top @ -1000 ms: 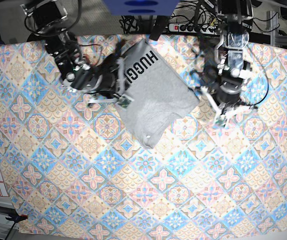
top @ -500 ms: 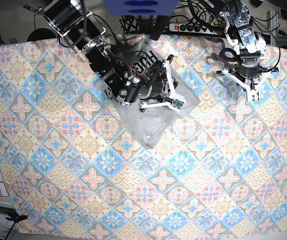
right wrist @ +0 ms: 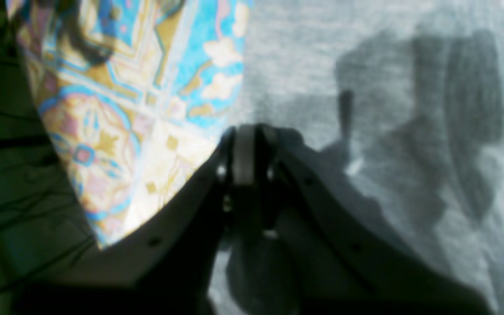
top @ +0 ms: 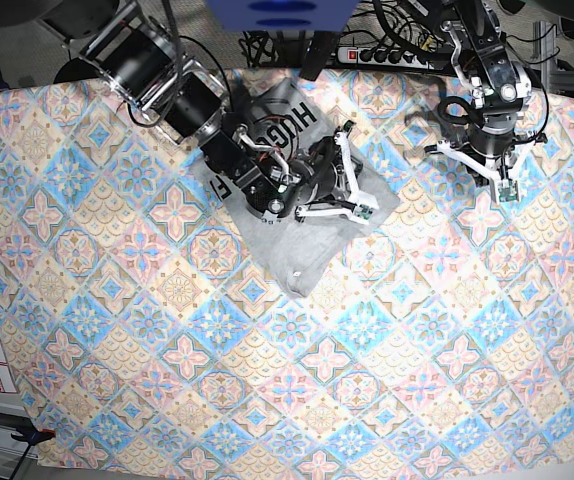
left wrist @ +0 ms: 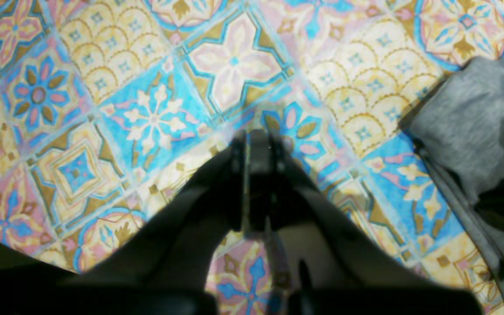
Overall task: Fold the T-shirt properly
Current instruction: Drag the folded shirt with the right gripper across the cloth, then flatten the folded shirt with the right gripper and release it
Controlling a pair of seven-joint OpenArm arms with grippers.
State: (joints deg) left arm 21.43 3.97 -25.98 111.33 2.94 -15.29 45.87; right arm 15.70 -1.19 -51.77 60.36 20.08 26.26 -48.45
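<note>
Reaching over the T-shirt [top: 302, 235], folded small at 12 o'clock on the cloth [top: 267, 400]: right gripper [top: 352, 170], jaws closed, holding nothing visible, has swung in from 10 o'clock. Left gripper [top: 507, 188], closed and empty, has withdrawn to 2 o'clock. Folding probably nearly done.

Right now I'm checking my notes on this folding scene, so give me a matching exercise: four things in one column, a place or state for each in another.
Things:
1. left hand
2. right hand
3. T-shirt
4. cloth

Places or states:
A. grey, lying folded at the far middle
B. shut, over the T-shirt
C. pastel tiles, spread over the table
D. shut, over bare cloth, apart from the T-shirt

Pairs: 1-D, 2-B, 3-A, 4-C
</note>
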